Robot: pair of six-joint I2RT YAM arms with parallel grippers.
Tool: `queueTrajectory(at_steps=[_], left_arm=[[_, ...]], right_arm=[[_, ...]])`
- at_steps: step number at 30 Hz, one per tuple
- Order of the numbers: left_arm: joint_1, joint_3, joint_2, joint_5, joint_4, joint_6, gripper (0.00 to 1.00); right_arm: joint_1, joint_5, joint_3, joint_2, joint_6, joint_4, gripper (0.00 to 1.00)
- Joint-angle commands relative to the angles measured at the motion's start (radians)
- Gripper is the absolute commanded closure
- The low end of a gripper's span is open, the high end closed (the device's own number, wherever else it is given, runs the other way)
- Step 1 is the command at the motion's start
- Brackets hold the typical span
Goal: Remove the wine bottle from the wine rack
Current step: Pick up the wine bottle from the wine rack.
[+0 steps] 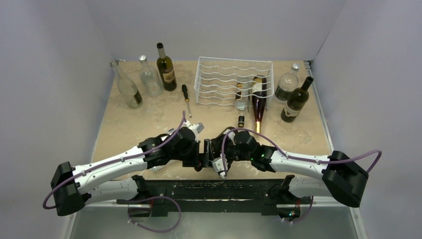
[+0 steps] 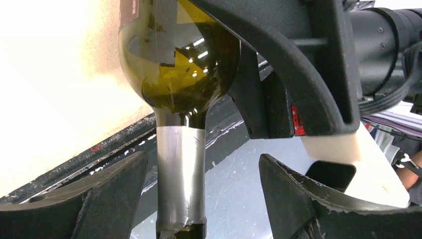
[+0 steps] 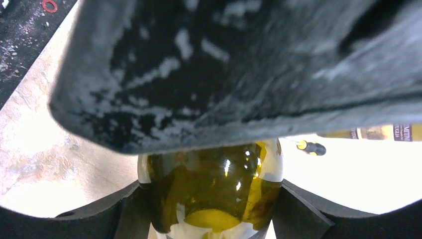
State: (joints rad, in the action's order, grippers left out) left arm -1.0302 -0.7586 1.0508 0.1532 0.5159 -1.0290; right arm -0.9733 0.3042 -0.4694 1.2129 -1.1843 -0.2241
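Observation:
The white wire wine rack (image 1: 234, 82) stands at the back centre, with a dark red bottle (image 1: 258, 102) and a second bottle (image 1: 242, 97) lying in it, necks toward me. My right gripper (image 3: 210, 186) is shut on the body of an olive-green wine bottle (image 3: 219, 169), away from the rack, low over the table's near centre. My left gripper (image 2: 201, 159) is open around that bottle's silver-foiled neck (image 2: 180, 174), which sits close to the left finger (image 2: 99, 199) with a wide gap to the other. In the top view both grippers, left (image 1: 201, 149) and right (image 1: 213, 152), meet and hide the bottle.
Two clear bottles (image 1: 127, 87) (image 1: 149, 77) and a dark one (image 1: 165, 67) stand at the back left. A screwdriver (image 1: 187, 99) lies left of the rack. A clear bottle (image 1: 287, 82) and a dark bottle (image 1: 296, 102) stand at the back right. A small dark bottle top (image 1: 241, 121) shows in front of the rack.

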Motion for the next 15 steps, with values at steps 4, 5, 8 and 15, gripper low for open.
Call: queueTrajectory(at_steps=[4,5,8,15], left_arm=[[-0.005,-0.006,-0.116,-0.047,0.078,0.026,0.14],[-0.006,-0.006,-0.136,-0.06,0.094,0.032,0.14],[-0.005,-0.002,-0.195,-0.092,0.131,0.055,0.13],[-0.006,0.01,-0.333,-0.121,0.15,0.153,0.13]], right_arm=[[0.038,0.117,-0.071,-0.051,0.076,0.067,0.78],[0.043,0.129,-0.075,-0.055,0.08,0.077,0.78],[0.058,0.167,-0.09,-0.066,0.096,0.104,0.78],[0.097,0.25,-0.119,-0.088,0.104,0.176,0.81]])
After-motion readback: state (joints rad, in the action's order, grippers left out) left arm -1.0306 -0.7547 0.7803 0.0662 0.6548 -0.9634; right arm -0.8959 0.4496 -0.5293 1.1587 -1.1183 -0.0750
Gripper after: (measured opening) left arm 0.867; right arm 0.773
